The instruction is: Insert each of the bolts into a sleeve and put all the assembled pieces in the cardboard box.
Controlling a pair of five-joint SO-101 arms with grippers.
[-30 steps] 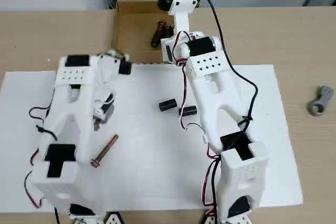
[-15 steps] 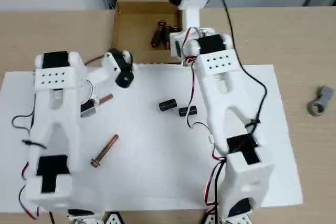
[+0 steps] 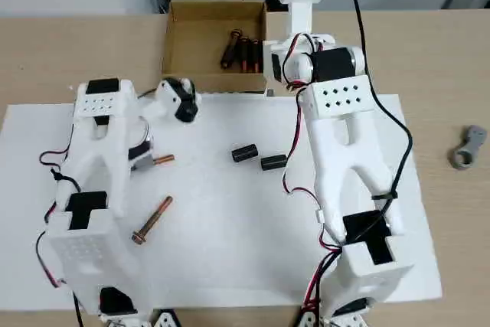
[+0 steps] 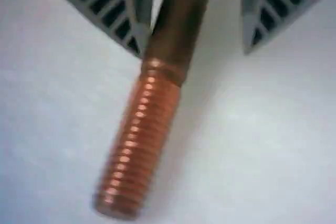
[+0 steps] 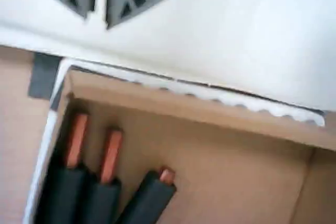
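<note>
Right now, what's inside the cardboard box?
Three assembled pieces, copper bolts in black sleeves, lie side by side in the cardboard box. The right arm hides the box wall beside them in the high view.

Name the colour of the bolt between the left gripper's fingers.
Copper bolt, clearest in left wrist view.

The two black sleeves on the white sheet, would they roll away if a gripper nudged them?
Probably, if pushed sideways: the sleeves are short round tubes lying on their sides on the flat sheet. Pushed end-on, they'd more likely slide. They look small and rigid, so probably light.
</note>
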